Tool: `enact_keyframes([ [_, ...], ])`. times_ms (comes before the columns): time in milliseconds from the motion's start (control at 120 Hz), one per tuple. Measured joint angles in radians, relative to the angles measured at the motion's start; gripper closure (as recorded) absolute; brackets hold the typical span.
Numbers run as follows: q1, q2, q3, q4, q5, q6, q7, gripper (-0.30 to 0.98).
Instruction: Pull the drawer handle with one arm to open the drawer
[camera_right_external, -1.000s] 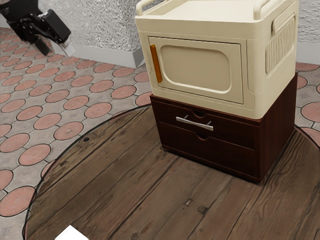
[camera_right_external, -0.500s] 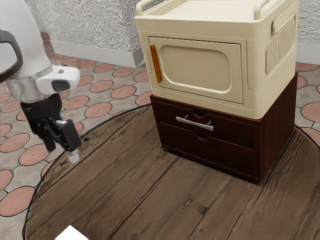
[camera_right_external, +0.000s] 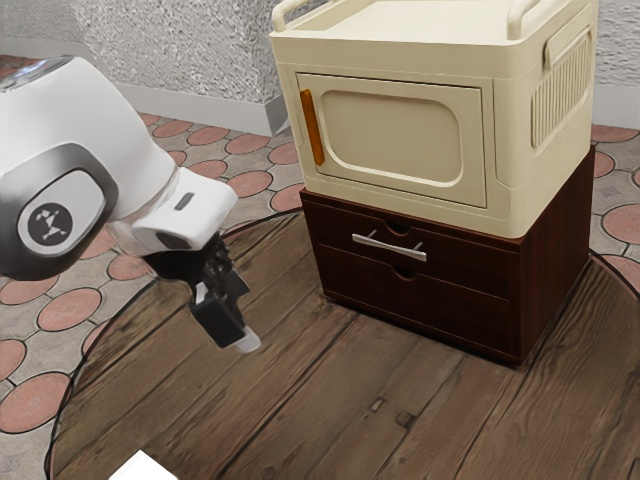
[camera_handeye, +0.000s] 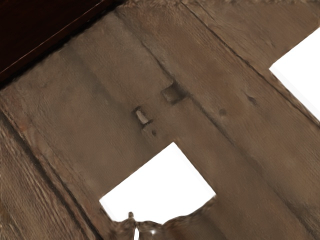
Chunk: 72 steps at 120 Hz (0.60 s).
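From where I stand, the dark red-brown wooden chest (camera_right_external: 420, 300) on the round, plank-patterned tabletop (camera_right_external: 330, 400) has its drawer fronts closed. The slim silver bar handle (camera_right_external: 390, 247) is on the upper one, in plain sight. The black gripper (camera_right_external: 240, 328) on the white, rounded arm (camera_right_external: 110, 140) hangs over the planks in front of the chest, toward the exterior view's left, well apart from that handle. Whether its pincer is spread or pressed together I honestly can't tell. Right on top of the chest sits a bulky cream cabinet (camera_right_external: 400, 125), rising directly above the handle, with an upright orange grip (camera_right_external: 312, 127) on its shut door; it leaves the drawer fronts uncovered. Well out in front of the chest is a small, plain white block (camera_right_external: 143, 468), partly cut off by the exterior view's edge. In the wrist view I see a dark bit of the chest, and apart from it two flat white shapes, one ragged along one edge (camera_handeye: 160, 182), the other cut off by the picture's edge (camera_handeye: 302, 70). Behind the chest run pinkish round floor tiles (camera_right_external: 247, 183) and a rough, pale wall (camera_right_external: 190, 50).
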<state>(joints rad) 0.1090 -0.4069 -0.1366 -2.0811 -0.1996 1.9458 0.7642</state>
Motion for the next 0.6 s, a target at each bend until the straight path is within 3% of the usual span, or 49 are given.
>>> enact_keyframes([
  [83,-0.027,0.06,-0.008,0.041,0.006,0.041,0.113,0.0],
  [225,-0.054,0.118,-0.014,0.091,0.118,0.045,0.253,0.0],
  [333,-0.077,0.178,-0.015,0.122,0.165,0.067,0.339,0.0],
  [600,-0.113,0.289,-0.015,0.195,0.159,0.141,0.495,0.0],
])
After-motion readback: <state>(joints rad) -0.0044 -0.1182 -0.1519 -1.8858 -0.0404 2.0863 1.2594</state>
